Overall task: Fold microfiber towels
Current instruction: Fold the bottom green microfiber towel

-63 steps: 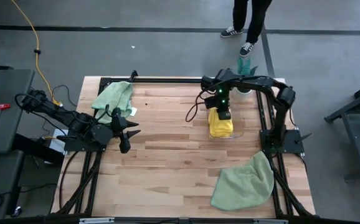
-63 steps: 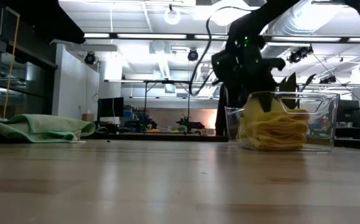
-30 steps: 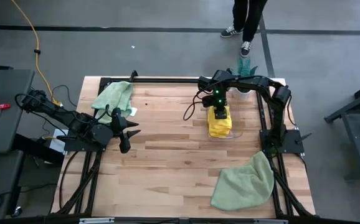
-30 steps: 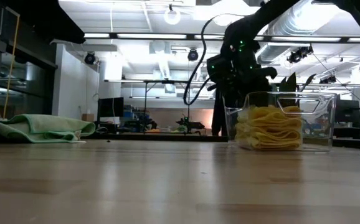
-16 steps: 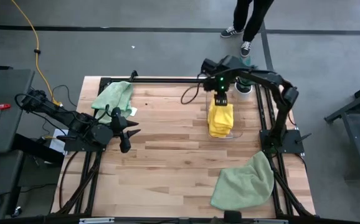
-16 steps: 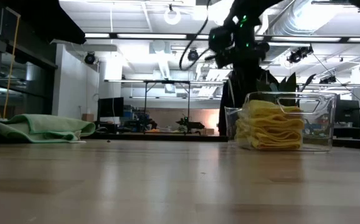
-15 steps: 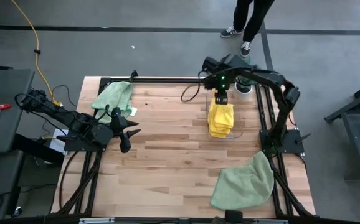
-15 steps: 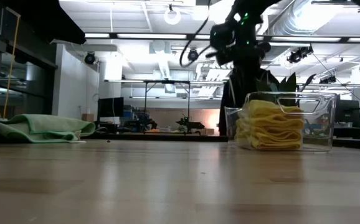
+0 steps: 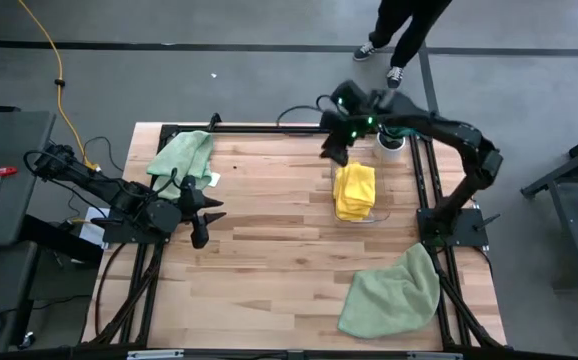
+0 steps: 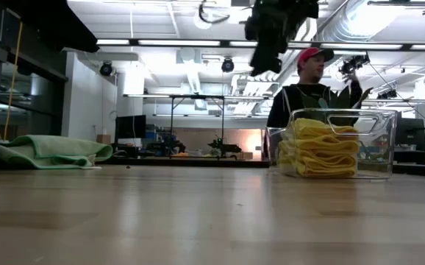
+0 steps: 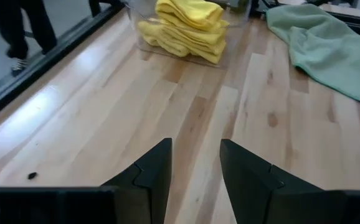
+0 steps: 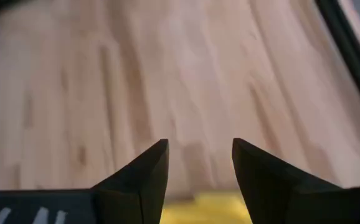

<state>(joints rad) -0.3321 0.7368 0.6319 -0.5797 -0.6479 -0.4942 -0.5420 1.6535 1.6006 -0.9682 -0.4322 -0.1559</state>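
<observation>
**Yellow towels stacked in bin, right jaws empty above**

Folded yellow towels (image 9: 355, 192) lie in a clear bin (image 10: 386, 144), long axis running away from the right gripper (image 9: 331, 151), whose open, empty jaws hang over its far end. Left gripper (image 9: 202, 212) open, empty, well apart. Green towels (image 9: 393, 291) loose on desk (image 9: 269, 250); a person (image 10: 309, 85) behind.

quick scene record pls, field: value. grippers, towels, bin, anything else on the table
right gripper: open, empty, raised above the table near the far edge, beside the bin
left gripper: open, empty, waiting at the table's left side
yellow towels: folded, stacked in the bin
bin: clear plastic, right of centre toward the far edge
green towel, far left: crumpled, unfolded
green towel, near right: spread loose, unfolded
person: standing beyond the far edge
</observation>
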